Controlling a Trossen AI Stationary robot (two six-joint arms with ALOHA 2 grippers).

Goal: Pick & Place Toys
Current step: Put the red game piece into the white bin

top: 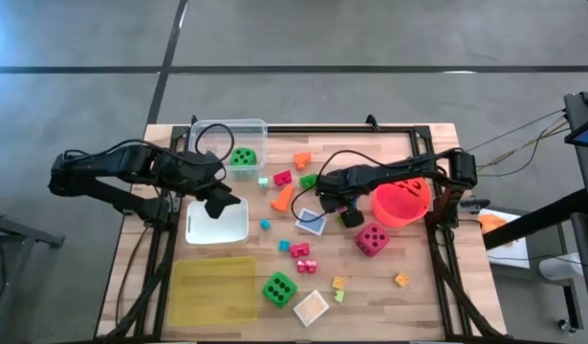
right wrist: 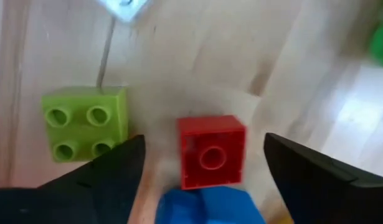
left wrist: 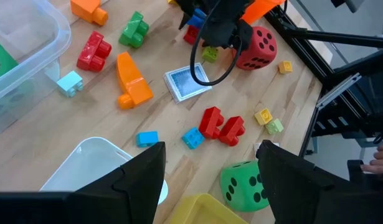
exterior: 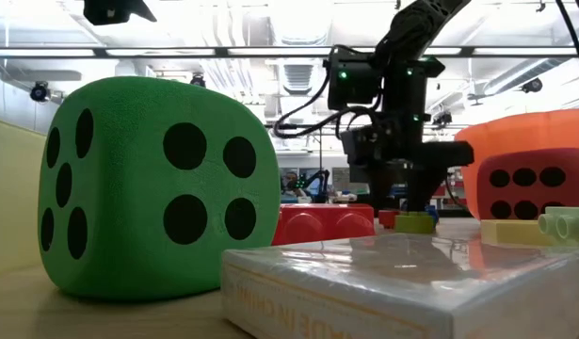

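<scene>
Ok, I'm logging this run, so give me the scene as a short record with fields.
left tool: open, empty, above the white tub
right tool: open, low over a red block and blue block
beside it: green block
clear tub: holds a green die
loose on table: pink die, green die

In the high view the right gripper (top: 351, 214) covers the small blocks beneath it. The blue block (right wrist: 207, 205) is cut off at the right wrist picture's edge. Beside the green die (exterior: 152, 188), the white box (exterior: 411, 287) runs out of frame, its lettering only partly readable.
</scene>
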